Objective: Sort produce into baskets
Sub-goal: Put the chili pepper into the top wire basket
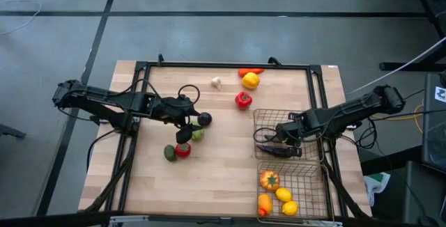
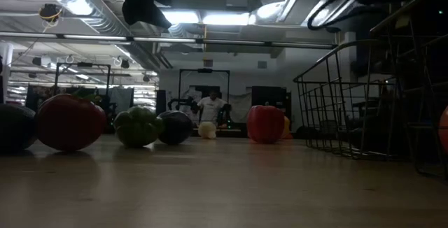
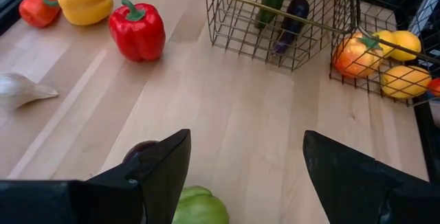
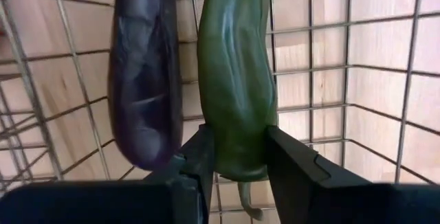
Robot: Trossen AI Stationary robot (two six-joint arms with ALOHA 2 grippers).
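Right gripper: pinches the green pepper inside the basket.
Left gripper: fingers apart, holds nothing.

Two wire baskets sat on the table. One held two long vegetables, the other four yellow-orange pieces. Eight pieces lay loose on the wood, one of them a garlic bulb.
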